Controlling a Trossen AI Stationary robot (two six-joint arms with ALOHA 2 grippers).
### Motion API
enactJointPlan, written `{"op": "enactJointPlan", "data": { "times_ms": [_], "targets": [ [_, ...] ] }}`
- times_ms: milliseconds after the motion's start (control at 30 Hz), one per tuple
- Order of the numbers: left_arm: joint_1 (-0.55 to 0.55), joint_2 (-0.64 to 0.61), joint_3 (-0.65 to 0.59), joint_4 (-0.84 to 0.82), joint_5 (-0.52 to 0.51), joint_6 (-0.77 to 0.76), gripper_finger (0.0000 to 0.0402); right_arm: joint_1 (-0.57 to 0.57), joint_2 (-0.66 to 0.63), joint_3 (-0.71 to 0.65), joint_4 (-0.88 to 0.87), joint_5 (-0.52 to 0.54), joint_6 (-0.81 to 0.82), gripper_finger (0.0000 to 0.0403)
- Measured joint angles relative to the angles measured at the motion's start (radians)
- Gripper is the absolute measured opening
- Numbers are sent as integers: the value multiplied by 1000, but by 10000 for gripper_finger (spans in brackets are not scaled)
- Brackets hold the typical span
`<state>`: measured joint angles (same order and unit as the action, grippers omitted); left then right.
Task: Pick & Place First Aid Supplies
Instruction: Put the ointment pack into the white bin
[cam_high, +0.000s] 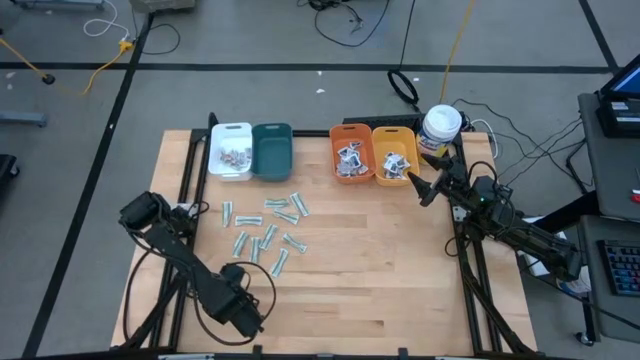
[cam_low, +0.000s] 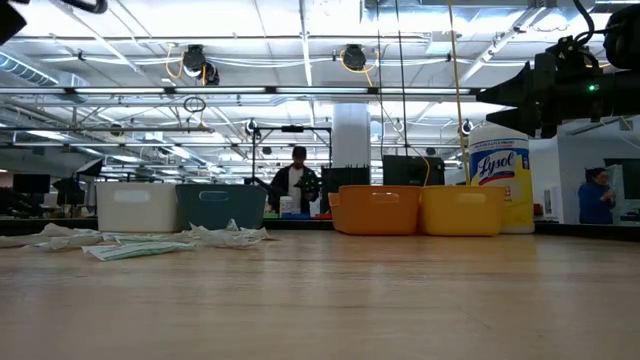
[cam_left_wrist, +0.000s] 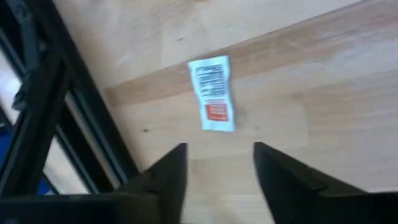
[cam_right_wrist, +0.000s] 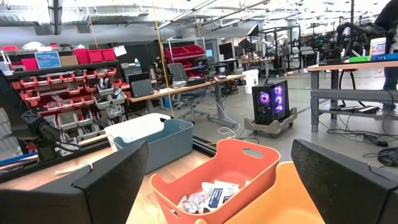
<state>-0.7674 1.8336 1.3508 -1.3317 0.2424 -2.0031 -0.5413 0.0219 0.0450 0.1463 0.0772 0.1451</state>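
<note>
A small white packet with red print (cam_left_wrist: 212, 93) lies flat on the wooden table near its front edge. My left gripper (cam_left_wrist: 219, 149) hangs just above and short of it, pointing steeply down, open, with nothing between its fingers. In the high view that gripper (cam_high: 243, 312) sits at the front left and covers the packet. Several pale-green strips (cam_high: 265, 225) lie scattered on the table's middle left. My right gripper (cam_high: 420, 188) waits open in the air beside the yellow bin (cam_high: 395, 155). Packets lie in the white bin (cam_high: 231, 150), the orange bin (cam_high: 351, 152) and the yellow bin.
Four bins line the far edge; the teal bin (cam_high: 272, 150) stands between the white and the orange one. A white canister (cam_high: 441, 128) stands at the far right. Dark frame rails (cam_left_wrist: 56, 112) run close beside my left gripper. Bare wood spreads across the table's middle and right.
</note>
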Motion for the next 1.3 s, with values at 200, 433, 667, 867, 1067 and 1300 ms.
{"op": "enactJointPlan", "data": {
  "times_ms": [200,433,667,867,1067,1300],
  "targets": [
    [0,0,-52,42,60,-19,264,0,0,0,0,0,0,392],
    [1,1,-195,234,71,-24,264,0,0,0,0,0,0,392],
    [1,2,-270,236,73,4,225,0,0,0,0,0,0,392],
    [6,1,-279,296,60,43,174,0,0,0,0,0,0,392],
    [6,5,-278,362,30,65,84,0,0,0,0,0,0,392],
    [4,6,-278,395,18,91,9,0,0,0,0,0,0,392]
  ]
}}
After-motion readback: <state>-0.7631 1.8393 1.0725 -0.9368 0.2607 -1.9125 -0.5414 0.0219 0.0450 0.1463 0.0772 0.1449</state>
